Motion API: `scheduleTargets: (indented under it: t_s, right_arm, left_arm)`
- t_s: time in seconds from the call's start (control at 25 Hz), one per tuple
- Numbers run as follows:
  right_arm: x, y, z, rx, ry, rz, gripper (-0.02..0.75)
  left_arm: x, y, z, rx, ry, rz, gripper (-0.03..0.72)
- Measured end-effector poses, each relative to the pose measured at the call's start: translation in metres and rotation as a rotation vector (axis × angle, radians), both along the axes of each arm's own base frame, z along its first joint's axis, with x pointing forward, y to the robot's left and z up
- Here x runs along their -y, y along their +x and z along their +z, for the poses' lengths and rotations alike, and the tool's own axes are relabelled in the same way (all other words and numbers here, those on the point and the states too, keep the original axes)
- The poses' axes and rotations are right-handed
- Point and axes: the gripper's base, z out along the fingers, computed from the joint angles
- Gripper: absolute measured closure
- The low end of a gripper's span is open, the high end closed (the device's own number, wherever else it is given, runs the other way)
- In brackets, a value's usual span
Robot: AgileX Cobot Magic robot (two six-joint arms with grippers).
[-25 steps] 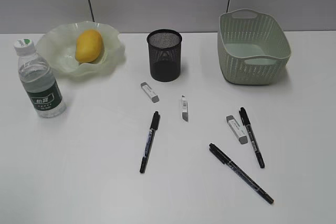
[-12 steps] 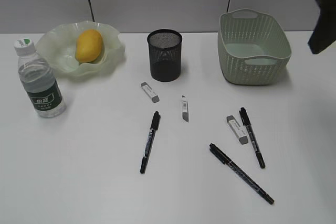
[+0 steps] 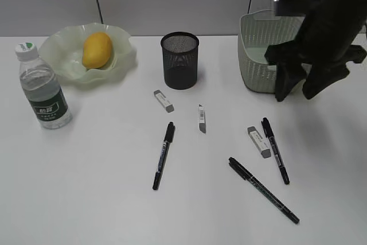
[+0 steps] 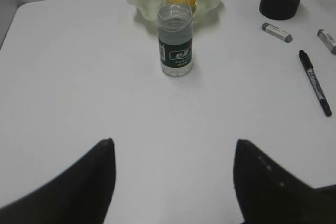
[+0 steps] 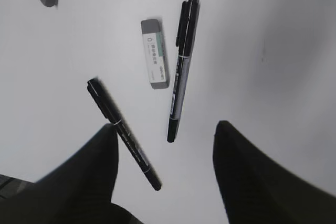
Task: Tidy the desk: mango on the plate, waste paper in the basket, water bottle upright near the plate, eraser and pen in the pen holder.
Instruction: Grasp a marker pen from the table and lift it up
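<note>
The mango [image 3: 96, 49] lies on the ruffled green plate [image 3: 64, 64] at the back left of the desk [image 3: 86, 199]. Beside the plate the water bottle [image 3: 43, 87] stands upright. The black mesh pen holder [image 3: 180, 60] is at the back centre, the green basket [image 3: 258, 55] at the back right. Three erasers [image 3: 164, 100] [image 3: 201, 118] [image 3: 258, 141] and three pens [image 3: 163, 154] [image 3: 275, 150] [image 3: 262, 189] lie loose. My right gripper [image 3: 295, 96] [image 5: 167, 125] hangs open above a pen [image 5: 181, 66] and an eraser [image 5: 155, 53]. My left gripper [image 4: 173, 142] is open over bare desk, facing the bottle [image 4: 175, 30]. Waste paper is out of view.
My right arm [image 3: 332, 21] crosses in front of the basket's right half. A second pen [image 5: 123, 132] passes under the right gripper's left finger. The wall stands just behind the plate, pen holder and basket.
My right arm has come in from the right edge and moved left and down, now in front of the basket above the right-hand pen and eraser. Nothing on the desk has moved.
</note>
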Motion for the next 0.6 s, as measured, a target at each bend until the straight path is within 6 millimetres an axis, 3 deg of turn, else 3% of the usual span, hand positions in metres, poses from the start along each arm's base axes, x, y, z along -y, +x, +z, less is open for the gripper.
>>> scheduleTargets:
  t_s: [0.36,0.6]
  right_arm:
    - [-0.005,0.018,-0.031,0.031,0.002,-0.022,0.284]
    - [-0.007,0.027,-0.058,0.012,-0.007,-0.035,0.343]
  left_arm:
    - [0.003,0.004,-0.002,0.025,-0.032,-0.015,0.166]
    - [0.005,0.004,-0.002,0.022,-0.051,-0.025,0.169]
